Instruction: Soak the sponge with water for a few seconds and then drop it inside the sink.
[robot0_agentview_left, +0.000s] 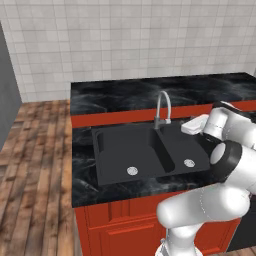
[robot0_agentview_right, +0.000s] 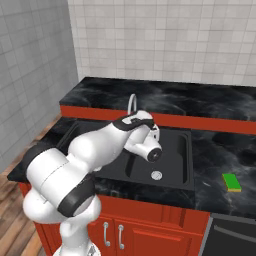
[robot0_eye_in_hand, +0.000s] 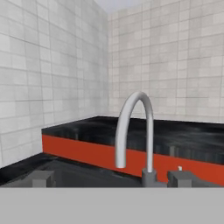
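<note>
Two dark fingertips (robot0_eye_in_hand: 43, 178) poking up at the bottom of the hand view, spread wide apart, nothing between them. Gripper (robot0_eye_in_hand: 111, 179) empty, aimed level at the faucet (robot0_eye_in_hand: 135, 131), whose curved grey neck arches just ahead with its spout turned down on the left. No streak of water visible under the spout. Behind the faucet, a red ledge (robot0_eye_in_hand: 87, 151) topped by glossy black counter (robot0_eye_in_hand: 175, 140), then pale tiled wall (robot0_eye_in_hand: 175, 65).

Seen from the left base view, white wrist (robot0_agentview_left: 197, 124) held over the narrower basin on the right side of the matte black sink (robot0_agentview_left: 125, 150), close beside the faucet base. Round silver drain in each basin.

Seen from the right base view, sponge (robot0_agentview_right: 231, 182) lying flat on the black countertop (robot0_agentview_right: 220, 150) to the right of the sink, green layer up, yellow edge showing, well apart from the hand. Red cabinet fronts (robot0_agentview_right: 150, 230) below the counter.
</note>
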